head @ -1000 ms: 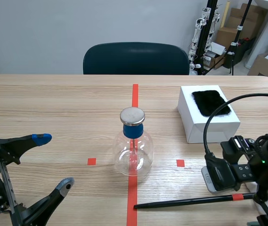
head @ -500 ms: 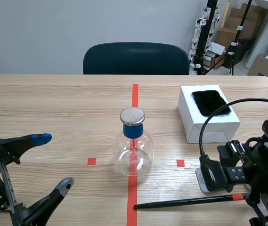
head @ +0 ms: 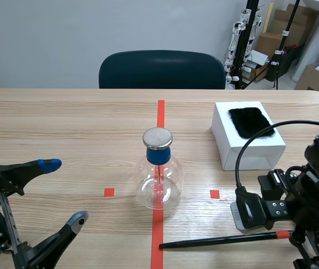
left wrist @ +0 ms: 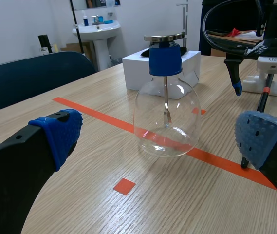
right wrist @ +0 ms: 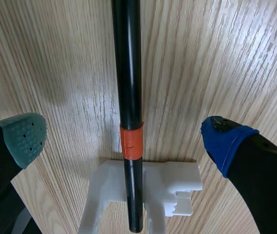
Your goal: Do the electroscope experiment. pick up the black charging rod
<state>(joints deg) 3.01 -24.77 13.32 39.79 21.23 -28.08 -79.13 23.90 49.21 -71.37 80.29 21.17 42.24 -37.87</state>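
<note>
Black charging rod (right wrist: 127, 73) lies flat on the desk (head: 64, 123), near right side, its orange band (right wrist: 131, 144) end resting in a small white cradle (right wrist: 177, 181). My right pincer (right wrist: 123, 139) hangs over it, spread wide, a pad either side of the band, gripping nothing. Plan: drop straight down w/ rod centred btwn pads, close just ahead of the cradle to avoid snagging, lift level. Left pincer (head: 64, 192) is spread too, well apart.

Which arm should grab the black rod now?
Right. The right gripper hangs open directly over the black rod, a finger on each side; the left gripper sits open on the flask's left side.
</note>
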